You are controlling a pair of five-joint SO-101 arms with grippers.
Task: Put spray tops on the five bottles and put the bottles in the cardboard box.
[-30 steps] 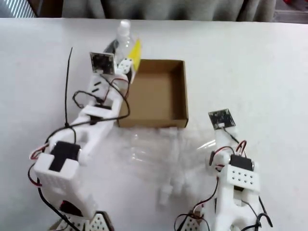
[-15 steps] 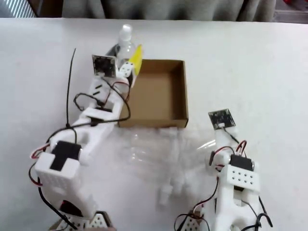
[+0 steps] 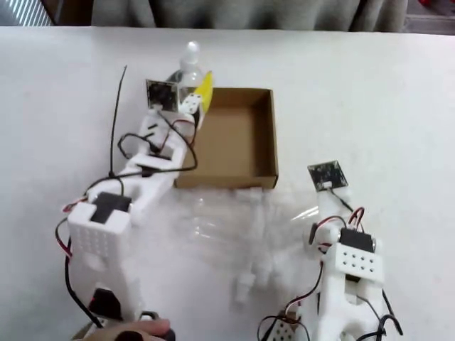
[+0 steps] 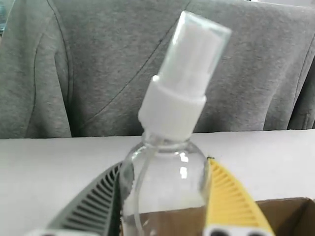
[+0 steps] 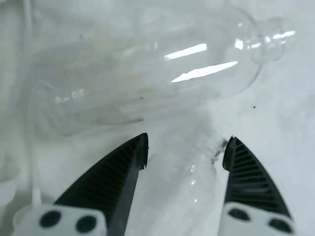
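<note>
My left gripper [image 4: 164, 167] is shut on a clear bottle [image 4: 162, 196] that stands upright and wears a white spray top [image 4: 184, 73]; its grey and yellow fingers press the bottle's sides. In the high view this bottle [image 3: 186, 69] is held at the far left corner of the open cardboard box [image 3: 264, 135]. Several clear bottles without tops [image 3: 227, 217] lie on the table in front of the box. My right gripper [image 5: 186, 145] is open just above them. One bottle [image 5: 147, 83] lies beyond its black fingers and more clear plastic lies between them.
Loose white spray tops [image 3: 245, 284] lie near the table's front, between the two arm bases. The right arm [image 3: 348, 249] stands at the front right. A grey cloth hangs behind the table's far edge [image 4: 74, 73].
The left arm has swung a little to the right, carrying the capped bottle closer to the box's far left corner. The right arm has not moved.
</note>
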